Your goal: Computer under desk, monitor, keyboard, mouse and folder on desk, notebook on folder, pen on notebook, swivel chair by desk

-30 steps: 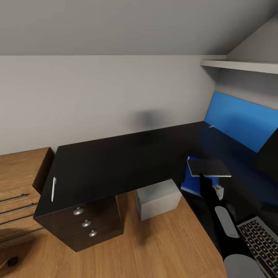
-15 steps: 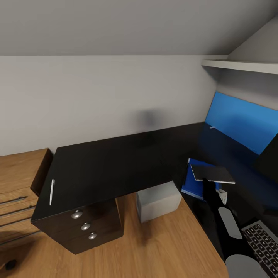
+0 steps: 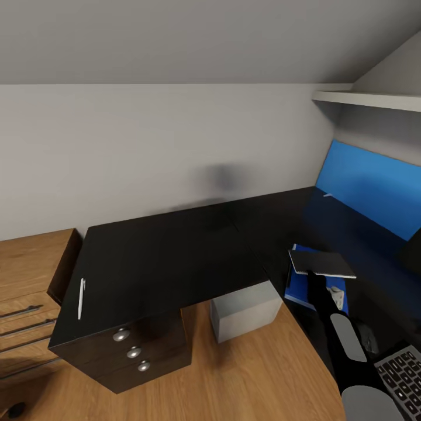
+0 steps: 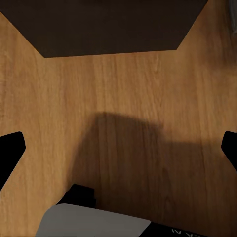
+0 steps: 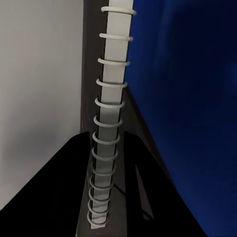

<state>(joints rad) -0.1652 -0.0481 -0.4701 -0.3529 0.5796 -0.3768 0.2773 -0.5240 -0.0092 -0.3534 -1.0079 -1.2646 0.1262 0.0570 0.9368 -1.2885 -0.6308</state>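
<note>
Head view puts the black counter (image 3: 175, 257) across the middle, with its blue back panel (image 3: 374, 187) at 3 o'clock. Your right tool (image 3: 316, 273) is closed on the notebook (image 3: 321, 262), gripping it by its near edge, and holds it flat over the blue folder (image 3: 304, 286) that lies on the counter; you cannot tell whether the two touch. Right wrist view looks straight along the notebook's wire spiral binding (image 5: 109, 118), clamped between the dark fingers (image 5: 64, 192), with blue behind it. The pen (image 3: 81, 297) lies on the counter at 9 o'clock, near the edge above the drawers (image 3: 133, 352). The computer (image 3: 245, 310) stands on the wooden floor (image 3: 245, 380) under the counter. The keyboard (image 3: 403, 374) shows at 5 o'clock and the mouse (image 3: 367, 337) just beside it. Left wrist view shows your left tool (image 4: 118, 148) spread wide over bare floor, holding nothing.
</note>
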